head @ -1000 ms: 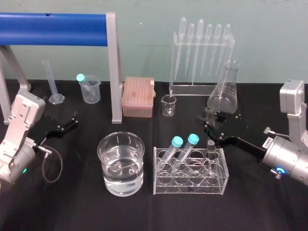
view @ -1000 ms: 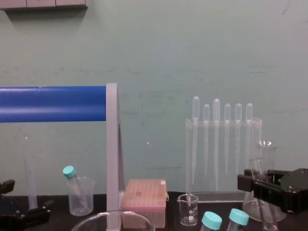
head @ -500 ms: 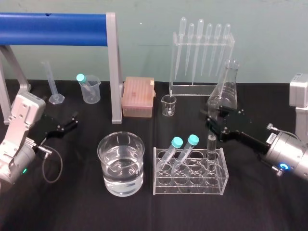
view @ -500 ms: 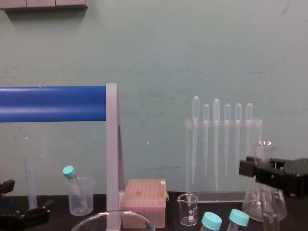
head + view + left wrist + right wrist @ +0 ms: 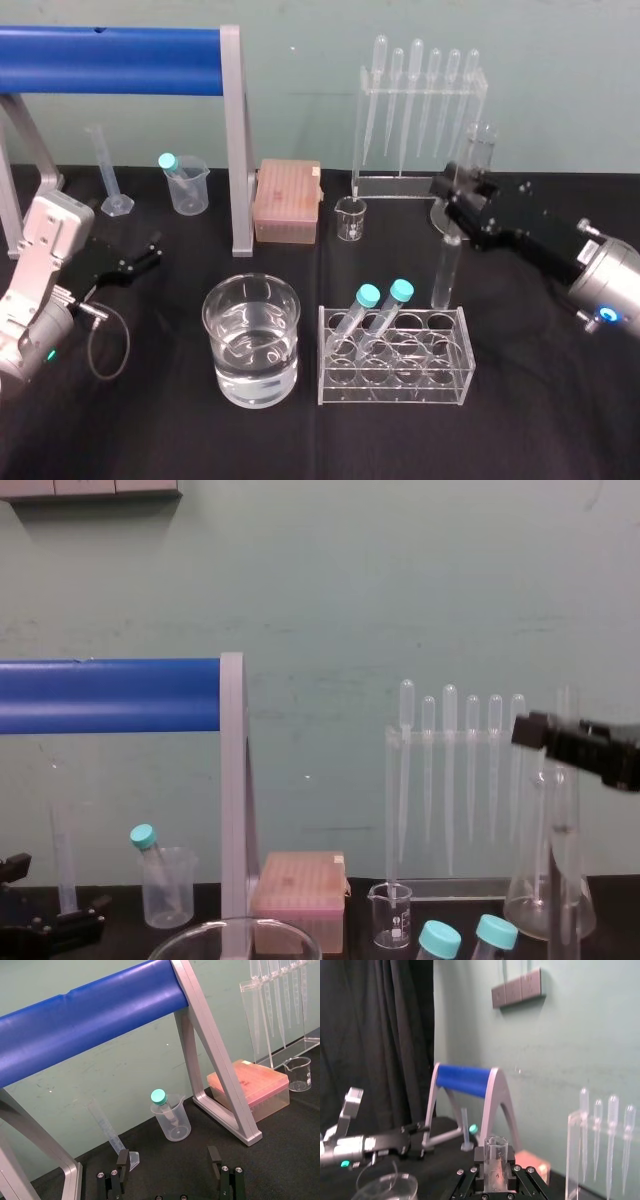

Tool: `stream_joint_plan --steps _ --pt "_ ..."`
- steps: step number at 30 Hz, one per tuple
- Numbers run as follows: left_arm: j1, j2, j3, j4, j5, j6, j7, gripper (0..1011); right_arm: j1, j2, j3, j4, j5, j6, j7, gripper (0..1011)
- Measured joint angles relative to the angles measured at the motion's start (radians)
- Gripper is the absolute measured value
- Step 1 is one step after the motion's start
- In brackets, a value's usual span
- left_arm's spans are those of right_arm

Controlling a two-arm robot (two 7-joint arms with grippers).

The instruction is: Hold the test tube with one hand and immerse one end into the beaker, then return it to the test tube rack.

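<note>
My right gripper [image 5: 462, 196] is shut on the test tube [image 5: 446, 270], a slim clear tube hanging upright with its lower end just above the back right of the test tube rack [image 5: 395, 357]. In the right wrist view the tube's open rim [image 5: 496, 1144] stands up between the fingers [image 5: 476, 1169]. The chest view shows the right gripper [image 5: 575, 746] high at the right with the tube [image 5: 566, 850] below it. The beaker [image 5: 252, 340], wide and partly filled with clear liquid, stands left of the rack. My left gripper [image 5: 135, 262] rests open at the far left, with nothing between its fingers [image 5: 122, 1159].
Two teal-capped tubes [image 5: 380, 305] lean in the rack. Behind the right gripper stand a conical flask [image 5: 545, 905] and a pipette stand [image 5: 420, 120]. A tiny beaker [image 5: 351, 218], a pink box [image 5: 288, 200], a blue-barred frame [image 5: 238, 140], a plastic beaker [image 5: 186, 185] and a cylinder [image 5: 110, 175] line the back.
My right gripper has risen with the test tube, lifting it out of the rack's back right slot. The left arm has not moved.
</note>
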Motion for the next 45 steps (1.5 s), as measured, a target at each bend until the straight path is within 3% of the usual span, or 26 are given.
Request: stream_joint_plan --steps 5,13,23,45 --pt "0.000 0.000 0.000 0.000 0.000 0.000 0.000 1000 0.021 -0.031 0.011 0.028 0.010 -0.061 0.013 230" --pt "0.000 0.000 0.000 0.000 0.000 0.000 0.000 1000 0.055 -0.079 0.003 0.103 0.006 -0.115 0.036 230" --pt "0.000 0.000 0.000 0.000 0.000 0.000 0.000 1000 0.071 -0.098 -0.002 0.145 -0.030 -0.131 0.029 230" --pt "0.000 0.000 0.000 0.000 0.000 0.000 0.000 1000 0.069 -0.096 -0.003 0.142 -0.026 -0.128 0.029 230"
